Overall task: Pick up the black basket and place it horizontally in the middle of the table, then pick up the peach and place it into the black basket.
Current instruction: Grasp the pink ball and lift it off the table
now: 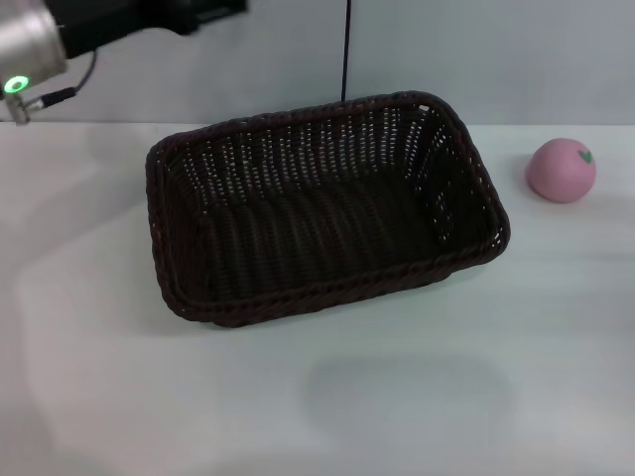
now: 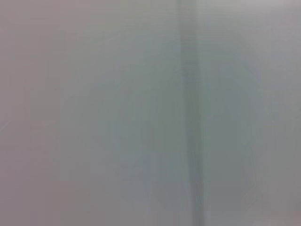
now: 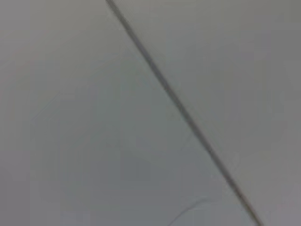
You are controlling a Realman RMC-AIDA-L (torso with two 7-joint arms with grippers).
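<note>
The black basket [image 1: 327, 213] is seen lying lengthwise near the middle of the white counter [image 1: 397, 397], with its opening upward. The peach [image 1: 561, 170] is placed on the counter to the basket's right, apart from it. Only part of the left arm [image 1: 40, 40] is seen at the far left corner, so the state of the fingers cannot be told.

left arm [image 1: 40, 40]: only a silver wrist section with a lit green ring and some black housing is seen, raised at the far left corner of the head view
left tool: only partly seen, its fingers out of view, so its state can't be told
right arm: nothing of it is caught in any view
right tool: not seen either
</note>
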